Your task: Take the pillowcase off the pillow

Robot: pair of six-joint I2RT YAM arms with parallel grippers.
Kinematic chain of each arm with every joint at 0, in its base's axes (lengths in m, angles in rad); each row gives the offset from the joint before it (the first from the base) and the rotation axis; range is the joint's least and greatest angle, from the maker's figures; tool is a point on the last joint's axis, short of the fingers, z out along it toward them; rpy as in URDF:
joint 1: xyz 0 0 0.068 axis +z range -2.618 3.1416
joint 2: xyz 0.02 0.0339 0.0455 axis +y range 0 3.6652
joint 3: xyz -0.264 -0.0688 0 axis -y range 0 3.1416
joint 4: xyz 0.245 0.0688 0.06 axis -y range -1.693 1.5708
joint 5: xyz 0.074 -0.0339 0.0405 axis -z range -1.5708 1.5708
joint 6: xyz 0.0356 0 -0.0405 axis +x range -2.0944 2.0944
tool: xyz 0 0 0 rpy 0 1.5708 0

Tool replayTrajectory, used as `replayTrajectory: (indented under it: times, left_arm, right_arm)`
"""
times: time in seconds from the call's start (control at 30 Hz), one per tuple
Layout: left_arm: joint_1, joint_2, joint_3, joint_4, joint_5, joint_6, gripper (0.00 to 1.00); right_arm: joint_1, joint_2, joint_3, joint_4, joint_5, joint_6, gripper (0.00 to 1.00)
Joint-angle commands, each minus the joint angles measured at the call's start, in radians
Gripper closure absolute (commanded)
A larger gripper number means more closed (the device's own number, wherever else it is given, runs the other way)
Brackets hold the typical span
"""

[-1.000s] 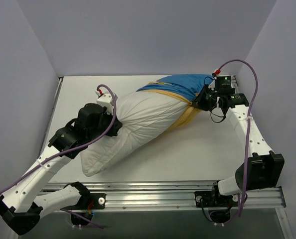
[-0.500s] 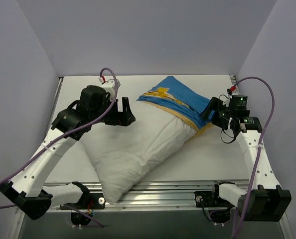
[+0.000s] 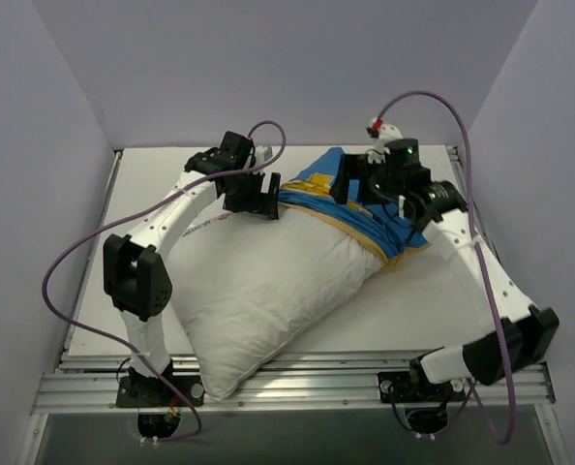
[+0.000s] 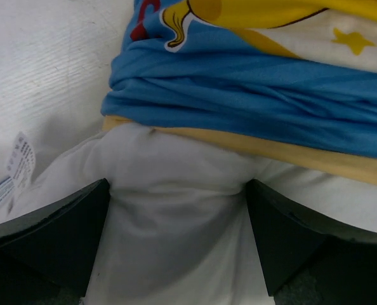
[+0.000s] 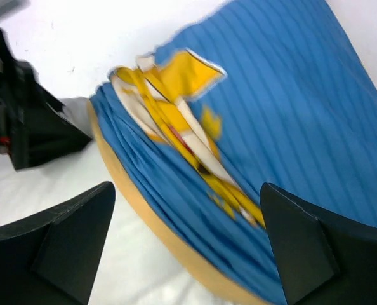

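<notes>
The white pillow (image 3: 268,291) lies diagonally across the table, its near corner over the front rail. The blue pillowcase (image 3: 318,184), with yellow print and trim, is bunched on the pillow's far end only. My left gripper (image 3: 258,203) is open just above the bare pillow, beside the bunched yellow edge. In the left wrist view the left gripper (image 4: 176,235) straddles white pillow (image 4: 176,190) fabric, with the pillowcase (image 4: 252,95) just ahead and a sewn tag (image 4: 14,168) at the left. My right gripper (image 5: 188,248) hangs open over the pillowcase (image 5: 284,127) folds, holding nothing.
Grey walls close in the table (image 3: 152,174) on the left, back and right. An aluminium rail (image 3: 317,373) runs along the front edge. The left gripper's black body (image 5: 23,121) shows close by in the right wrist view. Purple cables loop above both arms.
Both grippers opened and let go. The pillow dropped and slid toward the front rail. Both arms swung to the far end, meeting at the bunched pillowcase.
</notes>
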Motion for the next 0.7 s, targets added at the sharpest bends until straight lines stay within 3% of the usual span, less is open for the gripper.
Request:
replayTrajectory:
  times: [0.0, 0.1, 0.13, 0.2, 0.23, 0.27, 0.4, 0.47, 0.5, 0.6, 0.67]
  left_arm:
    - [0.0, -0.003, 0.001, -0.064, 0.124, 0.07, 0.06]
    - [0.0, -0.027, -0.057, -0.033, 0.164, 0.054, 0.23]
    - [0.002, -0.033, -0.071, -0.022, 0.177, 0.051, 0.46]
    - [0.002, -0.053, -0.112, 0.001, 0.197, 0.044, 0.69]
    - [0.002, -0.058, -0.122, 0.006, 0.198, 0.034, 0.89]
    - [0.002, -0.066, -0.129, 0.011, 0.197, 0.033, 0.97]
    - [0.003, -0.098, -0.155, 0.02, 0.148, 0.025, 0.98]
    - [0.003, -0.125, -0.152, 0.018, 0.099, 0.022, 0.98]
    - [0.003, -0.135, -0.149, 0.011, 0.082, 0.021, 0.98]
    - [0.003, -0.176, -0.114, -0.029, 0.011, 0.013, 0.98]
    - [0.003, -0.216, -0.082, -0.049, -0.022, 0.011, 0.98]
  right_arm:
    - [0.089, 0.161, 0.161, 0.011, 0.092, -0.112, 0.07]
    - [0.135, 0.328, 0.332, -0.025, 0.111, -0.143, 0.07]
    - [0.141, 0.4, 0.396, -0.029, 0.102, -0.158, 0.07]
    - [0.167, 0.471, 0.458, -0.065, 0.092, -0.175, 0.07]
    - [0.178, 0.538, 0.488, -0.089, 0.098, -0.182, 0.07]
    - [0.196, 0.569, 0.533, -0.129, 0.108, -0.186, 0.07]
    - [0.212, 0.659, 0.505, -0.187, 0.186, -0.183, 0.1]
    - [0.21, 0.684, 0.455, -0.206, 0.259, -0.196, 0.23]
    - [0.206, 0.687, 0.44, -0.207, 0.29, -0.201, 0.48]
    - [0.143, 0.687, 0.426, -0.215, 0.443, -0.152, 1.0]
    - [0.079, 0.68, 0.45, -0.23, 0.47, -0.111, 1.0]
